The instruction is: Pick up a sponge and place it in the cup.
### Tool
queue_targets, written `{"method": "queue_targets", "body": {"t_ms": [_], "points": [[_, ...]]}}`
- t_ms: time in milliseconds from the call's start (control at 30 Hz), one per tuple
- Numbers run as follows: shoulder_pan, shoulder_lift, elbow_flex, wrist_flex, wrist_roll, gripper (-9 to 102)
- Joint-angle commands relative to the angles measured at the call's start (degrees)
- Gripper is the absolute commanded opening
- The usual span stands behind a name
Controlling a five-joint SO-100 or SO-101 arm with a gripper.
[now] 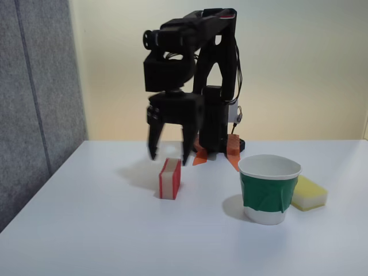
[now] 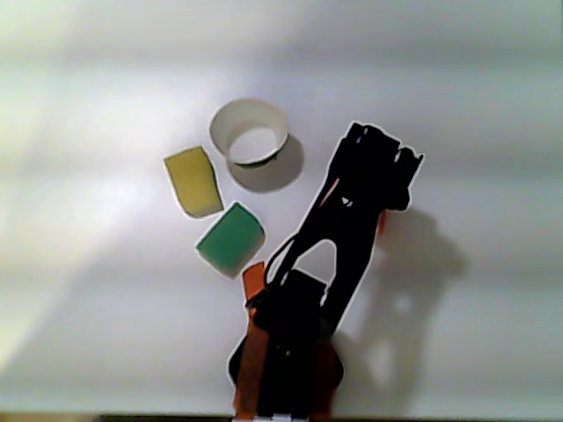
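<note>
My arm stands tall and bends over, so my gripper points down, fingers wide open, holding nothing. In the fixed view the cup sits on the white table at about 4 o'clock from my gripper. The red sponge stands right under my fingers. I should go straight down, one finger on each red side, and squeeze softly so it does not tip.

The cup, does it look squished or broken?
No. The cup stands upright, but in the fixed view its green band looks wrinkled and the band's lower edge is uneven. The rim looks round and whole. Nothing is spilled on the table.
</note>
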Motion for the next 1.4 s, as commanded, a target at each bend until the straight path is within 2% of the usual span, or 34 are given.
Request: {"method": "queue_targets", "body": {"t_ms": [0, 500, 600, 833, 967, 1000, 1067, 1267, 1367], "points": [[-0.9, 3.3, 1.5, 0.1, 2.0, 26], [-2.8, 8.0, 21.0, -12.3, 8.9, 26], [-2.2, 8.1, 23.8, -13.4, 10.2, 22], [1.1, 7.0, 24.5, -11.2, 16.3, 0], [2.1, 6.3, 22.0, -7.5, 18.5, 0], [2.1, 6.3, 21.1, -7.0, 18.5, 2], [1.8, 6.5, 19.8, -7.6, 17.8, 17], [0.9, 6.6, 13.0, -5.5, 14.5, 35], [0.1, 5.9, 9.6, -4.2, 14.0, 38]]}}
